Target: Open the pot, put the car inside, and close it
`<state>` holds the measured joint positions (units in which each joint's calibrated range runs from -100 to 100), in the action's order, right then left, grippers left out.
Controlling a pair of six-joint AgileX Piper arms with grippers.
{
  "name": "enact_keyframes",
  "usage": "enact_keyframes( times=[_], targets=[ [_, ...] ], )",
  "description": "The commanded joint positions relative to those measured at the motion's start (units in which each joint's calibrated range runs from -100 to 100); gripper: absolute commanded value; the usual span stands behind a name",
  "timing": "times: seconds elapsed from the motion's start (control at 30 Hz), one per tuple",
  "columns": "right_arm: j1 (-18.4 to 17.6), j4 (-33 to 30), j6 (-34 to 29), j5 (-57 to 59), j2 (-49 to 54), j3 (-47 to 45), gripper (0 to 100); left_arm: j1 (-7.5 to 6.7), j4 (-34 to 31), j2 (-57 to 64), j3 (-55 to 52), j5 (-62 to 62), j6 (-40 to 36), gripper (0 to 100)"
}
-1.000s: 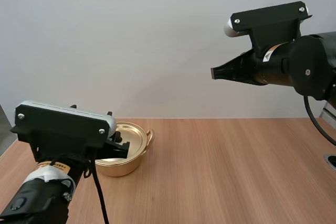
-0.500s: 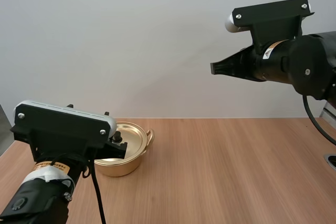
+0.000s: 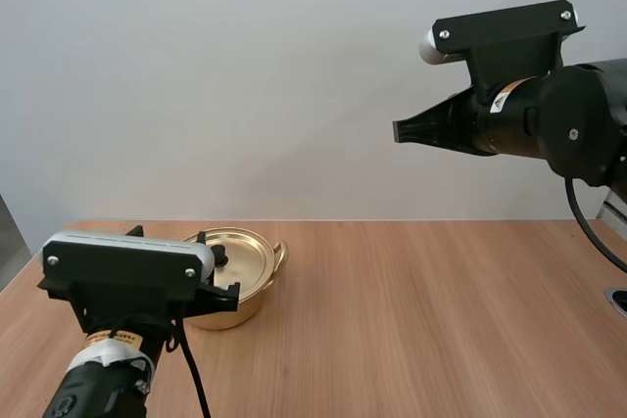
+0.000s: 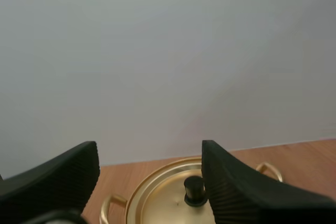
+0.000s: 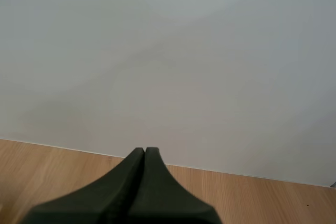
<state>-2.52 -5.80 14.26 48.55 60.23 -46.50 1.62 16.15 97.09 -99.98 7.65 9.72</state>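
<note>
A gold pot [image 3: 235, 291] with side handles stands on the wooden table at the left, its gold lid [image 3: 240, 259] on and a black knob [image 3: 220, 257] in the lid's middle. My left gripper [image 3: 223, 281] is open just in front of the pot. In the left wrist view its two ribbed fingers [image 4: 231, 187] stand wide apart, with the pot [image 4: 152, 203] and the knob [image 4: 195, 191] close ahead between them. My right gripper [image 3: 400, 132] hangs high above the table at the right, shut on nothing; its fingers [image 5: 143, 177] lie together as one wedge.
The wooden table [image 3: 421, 320] stretches bare to the right of the pot. A plain grey wall stands behind its far edge [image 3: 441, 221]. A small round fitting [image 3: 619, 301] sits at the table's right edge.
My left arm has lowered, leaving more of the pot's lid and knob in sight. The right gripper held still.
</note>
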Motion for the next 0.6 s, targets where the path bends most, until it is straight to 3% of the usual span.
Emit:
enact_keyframes(
  times=[0.0, 0.47, 0.57],
  targets=[
    [0.0, 0.0, -0.1, 0.1, 0.0, 0.0, 0, 0.04, 0.0, 0.4, 0.0, 0.6, 0.0, 92],
    [0.0, -0.5, 0.3, 0.5, 0.0, 0.0, 0, 0.29, -0.3, 0.7, 0.0, 6.2, 0.0, 92],
    [0.0, -0.5, 0.3, 0.5, 0.0, 0.0, 0, 0.32, -5.0, 0.7, 0.0, 6.2, 0.0, 92]
  ],
)
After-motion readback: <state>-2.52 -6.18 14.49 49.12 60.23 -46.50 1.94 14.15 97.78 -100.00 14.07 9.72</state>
